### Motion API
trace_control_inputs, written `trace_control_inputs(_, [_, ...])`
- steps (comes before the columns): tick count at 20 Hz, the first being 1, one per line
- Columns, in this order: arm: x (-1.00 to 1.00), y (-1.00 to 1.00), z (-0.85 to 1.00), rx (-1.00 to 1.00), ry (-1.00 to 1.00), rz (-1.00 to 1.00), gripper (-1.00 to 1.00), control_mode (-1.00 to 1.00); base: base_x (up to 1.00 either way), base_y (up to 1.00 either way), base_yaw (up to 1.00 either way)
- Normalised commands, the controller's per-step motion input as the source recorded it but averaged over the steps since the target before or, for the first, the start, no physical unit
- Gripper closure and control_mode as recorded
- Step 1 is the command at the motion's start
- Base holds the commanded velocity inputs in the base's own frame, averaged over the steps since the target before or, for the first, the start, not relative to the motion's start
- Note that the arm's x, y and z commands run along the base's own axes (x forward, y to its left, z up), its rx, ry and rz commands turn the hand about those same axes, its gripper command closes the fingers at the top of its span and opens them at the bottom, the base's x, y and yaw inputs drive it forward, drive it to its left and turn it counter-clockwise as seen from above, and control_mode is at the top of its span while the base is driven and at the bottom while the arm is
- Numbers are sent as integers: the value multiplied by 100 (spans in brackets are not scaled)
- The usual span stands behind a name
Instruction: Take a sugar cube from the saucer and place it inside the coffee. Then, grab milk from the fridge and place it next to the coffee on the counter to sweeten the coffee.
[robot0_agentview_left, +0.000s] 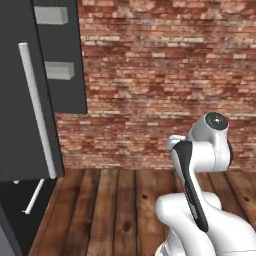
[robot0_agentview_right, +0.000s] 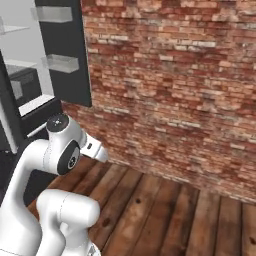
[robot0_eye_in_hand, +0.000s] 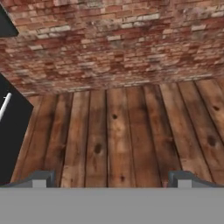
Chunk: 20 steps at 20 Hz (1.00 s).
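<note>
Fridge (robot0_agentview_left: 30, 100) upright at left, bar handle (robot0_agentview_left: 37, 110) vertical, hand (robot0_eye_in_hand: 111, 179) spread wide

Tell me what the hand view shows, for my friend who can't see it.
The open gripper points down at a brown plank floor, holding nothing. A red brick wall runs across the top, and a dark fridge edge with a silver handle pokes in at left.

Fridge (robot0_agentview_left: 30, 100) cut off (left edge)
</note>
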Motion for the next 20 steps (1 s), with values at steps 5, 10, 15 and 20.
trace_control_inputs(5, [0,0,0,0,0,0,-100,100,100,-41,0])
trace_control_inputs(10, [0,0,0,0,0,0,-100,100,100,-64,13])
trace_control_inputs(15, [0,0,0,0,0,0,-100,100,100,-60,59])
trace_control_inputs(20, [0,0,0,0,0,0,-100,100,67,-28,85])
